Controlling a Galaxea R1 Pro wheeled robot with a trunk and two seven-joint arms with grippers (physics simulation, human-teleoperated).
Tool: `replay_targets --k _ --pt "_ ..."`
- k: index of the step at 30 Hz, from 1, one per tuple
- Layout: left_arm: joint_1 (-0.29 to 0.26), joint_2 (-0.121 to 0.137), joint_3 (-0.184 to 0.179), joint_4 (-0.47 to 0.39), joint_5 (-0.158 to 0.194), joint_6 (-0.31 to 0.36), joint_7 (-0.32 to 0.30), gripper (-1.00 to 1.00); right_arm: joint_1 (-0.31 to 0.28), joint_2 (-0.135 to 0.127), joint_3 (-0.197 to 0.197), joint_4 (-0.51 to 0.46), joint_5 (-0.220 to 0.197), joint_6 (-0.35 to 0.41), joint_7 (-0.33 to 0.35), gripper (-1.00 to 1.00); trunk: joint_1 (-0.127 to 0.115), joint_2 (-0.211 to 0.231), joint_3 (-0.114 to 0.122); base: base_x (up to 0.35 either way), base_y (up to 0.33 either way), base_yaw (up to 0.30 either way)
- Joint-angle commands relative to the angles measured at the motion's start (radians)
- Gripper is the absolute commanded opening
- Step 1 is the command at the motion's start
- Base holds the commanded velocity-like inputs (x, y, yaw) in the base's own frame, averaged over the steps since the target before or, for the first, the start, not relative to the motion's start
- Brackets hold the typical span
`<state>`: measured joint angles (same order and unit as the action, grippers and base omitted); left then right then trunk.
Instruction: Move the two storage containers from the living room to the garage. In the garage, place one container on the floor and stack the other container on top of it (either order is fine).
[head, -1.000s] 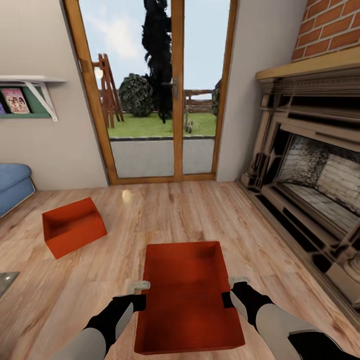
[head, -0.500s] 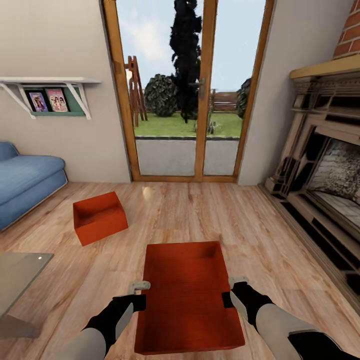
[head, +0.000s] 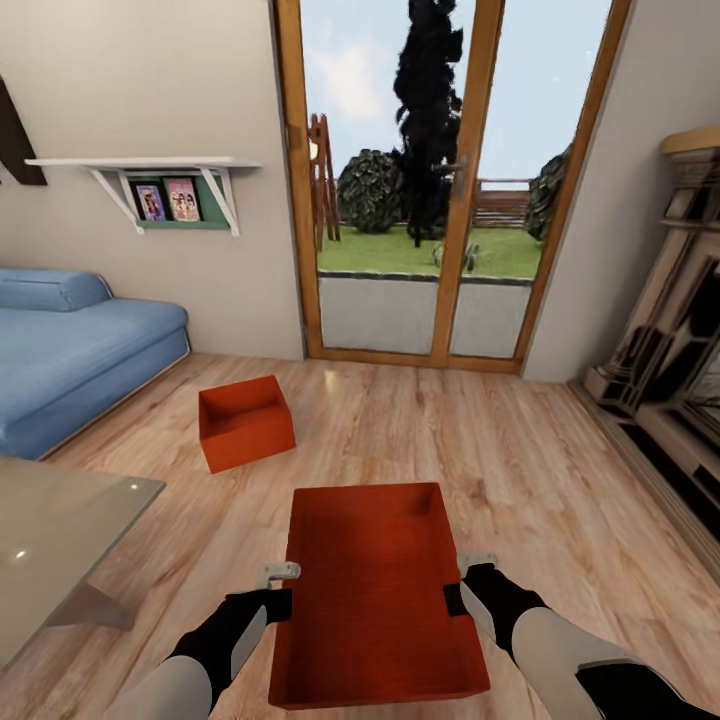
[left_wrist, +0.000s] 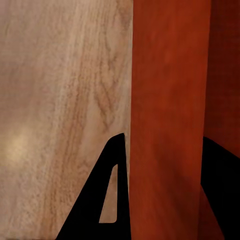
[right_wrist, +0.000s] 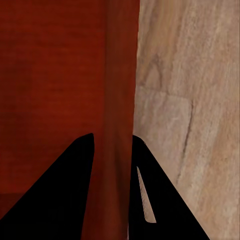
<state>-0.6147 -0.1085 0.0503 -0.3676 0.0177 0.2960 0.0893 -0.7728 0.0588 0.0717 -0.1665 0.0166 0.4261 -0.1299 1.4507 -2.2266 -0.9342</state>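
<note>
The left gripper sits at the lower left of the head view, its fingers clamped over the left wall of the near storage container; in the left wrist view one dark finger lies outside that red wall and the other inside it. The right gripper, at the lower centre-right, pinches the opposite wall the same way — the right wrist view shows its fingers either side of the wall's edge. So both pincers are closed on one bin, which appears held level between the arms, above the wood-plank floor rather than resting on it.

Further out, the second storage container sits on the planks at middle left, well apart from the held one, near the blue sofa. A glass table shows at lower left, and glazed doors fill the upper centre.

By my reading the task is at an early stage: one bin is in hand but the setting is the living room, not the garage. Left to do — carry this bin out, set it on concrete, fetch the other and stack it.
</note>
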Motion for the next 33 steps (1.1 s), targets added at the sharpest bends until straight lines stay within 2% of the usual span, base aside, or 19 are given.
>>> replay_targets --k 1,24,33 --pt "0.0 0.0 0.006 -0.002 -0.008 0.006 0.004 -1.0 0.0 -0.001 0.007 -0.002 0.006 0.008 -0.002 -1.0 0.0 0.0 -0.001 0.0 0.0 0.29" --pt "0.0 0.0 0.006 -0.002 -0.008 0.006 0.004 -1.0 0.0 -0.001 0.007 -0.002 0.006 0.008 -0.002 -1.0 0.0 0.0 -0.001 0.0 0.0 0.289" --pt "0.0 0.0 0.006 -0.002 -0.008 0.006 0.004 -1.0 0.0 -0.001 0.008 -0.002 0.006 0.008 -0.002 -1.0 0.0 0.0 -0.001 -0.093 0.0 0.058"
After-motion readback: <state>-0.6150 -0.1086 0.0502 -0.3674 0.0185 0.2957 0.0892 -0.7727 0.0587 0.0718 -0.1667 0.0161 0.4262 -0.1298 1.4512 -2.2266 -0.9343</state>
